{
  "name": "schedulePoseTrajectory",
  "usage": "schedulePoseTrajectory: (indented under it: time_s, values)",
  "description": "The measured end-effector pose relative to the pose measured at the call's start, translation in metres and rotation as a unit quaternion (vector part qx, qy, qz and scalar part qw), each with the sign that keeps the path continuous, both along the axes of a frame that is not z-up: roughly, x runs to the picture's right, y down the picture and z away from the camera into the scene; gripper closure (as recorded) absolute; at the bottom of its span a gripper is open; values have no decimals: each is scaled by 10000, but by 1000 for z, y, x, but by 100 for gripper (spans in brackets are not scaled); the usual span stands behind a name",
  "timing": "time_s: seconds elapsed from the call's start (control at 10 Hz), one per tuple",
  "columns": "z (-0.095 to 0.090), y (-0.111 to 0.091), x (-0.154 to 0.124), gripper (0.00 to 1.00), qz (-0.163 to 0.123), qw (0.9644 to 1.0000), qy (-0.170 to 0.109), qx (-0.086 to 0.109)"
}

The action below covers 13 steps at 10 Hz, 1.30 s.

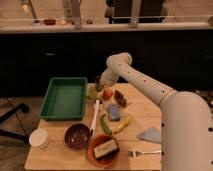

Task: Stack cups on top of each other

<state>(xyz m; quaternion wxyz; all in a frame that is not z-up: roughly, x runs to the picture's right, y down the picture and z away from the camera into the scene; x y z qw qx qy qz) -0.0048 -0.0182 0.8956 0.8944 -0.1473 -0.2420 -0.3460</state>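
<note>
the robot's gripper hangs low at the far edge of the table, a dark shape whose state cannot be told. whether the dark cup is at the gripper or hidden behind it cannot be made out. the yellow-green cup stands just in front of the gripper, beside an orange fruit. a green tray lies beside the gripper, toward the view's left. nearest the camera, a packet in an orange bowl carries a label that cannot be read.
</note>
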Motion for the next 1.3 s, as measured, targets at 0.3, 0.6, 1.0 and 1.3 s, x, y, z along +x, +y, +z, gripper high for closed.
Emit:
schedulePoseTrajectory:
  time_s: [0.3,0.6,1.0,1.3]
  values:
    - [-1,-10,-10,100,-154,9998,-120,52]
    - [2,-9,-22,100,-353,9988,-341,-60]
    - [9,-2,-33,100,-598,9953,-685,-334]
    - [14,2,-36,100,-685,9932,-822,-464]
